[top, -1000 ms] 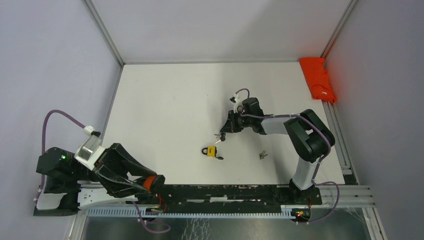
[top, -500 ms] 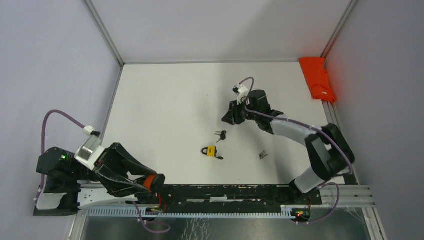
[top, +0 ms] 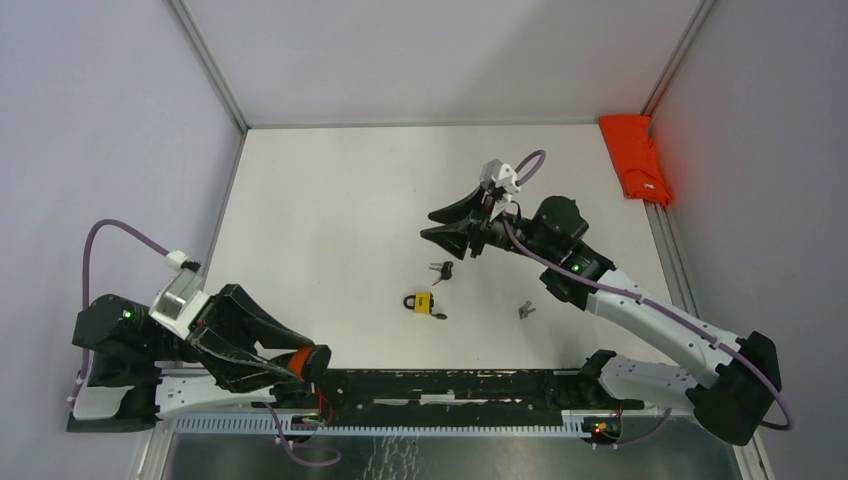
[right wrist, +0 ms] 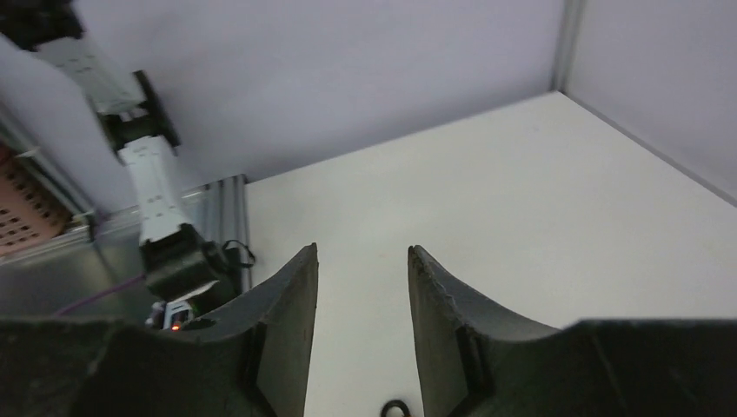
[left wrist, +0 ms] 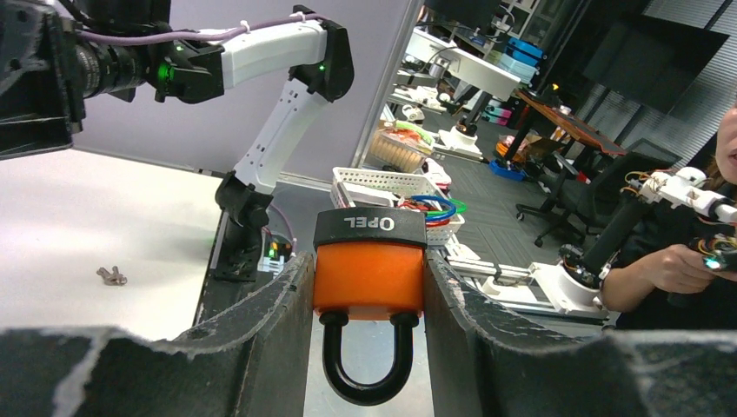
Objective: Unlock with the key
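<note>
An orange padlock [left wrist: 369,276] with a black cap and black shackle is clamped between the fingers of my left gripper [left wrist: 368,261], low at the near left [top: 300,362]. A black-headed key on a ring [top: 441,270] lies loose on the white table, and the yellow padlock's shackle shows at the bottom edge of the right wrist view. My right gripper [top: 428,226] hovers open just beyond that key, with nothing between its fingers [right wrist: 363,252].
A yellow padlock [top: 421,302] with a key in it lies just in front of the loose key. Small silver keys [top: 525,310] lie to the right. An orange cloth [top: 636,158] sits at the far right edge. Walls close in the table [top: 330,200].
My right gripper lifted away from the key towards the back, leaving it on the table, and is now opening. The left arm with the orange padlock has not moved.
</note>
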Controlling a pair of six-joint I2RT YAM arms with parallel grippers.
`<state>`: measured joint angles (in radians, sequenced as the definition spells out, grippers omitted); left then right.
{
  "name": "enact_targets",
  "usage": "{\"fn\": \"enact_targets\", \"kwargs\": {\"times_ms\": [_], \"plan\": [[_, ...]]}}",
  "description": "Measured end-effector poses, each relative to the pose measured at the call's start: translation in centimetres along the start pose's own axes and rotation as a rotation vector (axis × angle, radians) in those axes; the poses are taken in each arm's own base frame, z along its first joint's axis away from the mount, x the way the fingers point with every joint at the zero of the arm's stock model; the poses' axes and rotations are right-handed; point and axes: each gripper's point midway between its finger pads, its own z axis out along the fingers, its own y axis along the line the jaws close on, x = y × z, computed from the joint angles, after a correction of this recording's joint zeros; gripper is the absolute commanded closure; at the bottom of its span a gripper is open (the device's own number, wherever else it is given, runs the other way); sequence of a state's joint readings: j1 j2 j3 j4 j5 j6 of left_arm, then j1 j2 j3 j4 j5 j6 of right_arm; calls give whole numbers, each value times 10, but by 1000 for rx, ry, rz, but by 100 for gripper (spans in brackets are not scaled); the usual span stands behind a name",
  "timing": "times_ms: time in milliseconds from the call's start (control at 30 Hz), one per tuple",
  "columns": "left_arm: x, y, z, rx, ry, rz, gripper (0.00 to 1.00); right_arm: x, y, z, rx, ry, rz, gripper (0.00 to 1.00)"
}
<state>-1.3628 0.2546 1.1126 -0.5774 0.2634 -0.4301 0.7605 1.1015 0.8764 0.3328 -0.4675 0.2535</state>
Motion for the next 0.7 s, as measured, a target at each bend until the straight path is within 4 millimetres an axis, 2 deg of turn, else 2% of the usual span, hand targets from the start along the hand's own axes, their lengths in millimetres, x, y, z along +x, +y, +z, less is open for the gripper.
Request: {"fn": "enact_targets", "kwargs": {"times_ms": [133, 267, 433, 567, 700], "plan": [[0, 0, 0, -1, -1, 2, 98, -11, 34, 8, -120, -30, 14, 51], [0, 1, 0, -3, -1, 3, 98, -18, 68, 30, -236, -23, 20, 52], [-1, 2, 0, -10, -4, 5, 98, -15, 115, 56, -351, 21, 15, 53], [-2, 4, 0, -22, -10, 11, 98, -16, 142, 61, -392, 41, -14, 53], [-2, 5, -1, -24, -13, 15, 98, -27, 160, 61, -407, 32, -49, 53]]}}
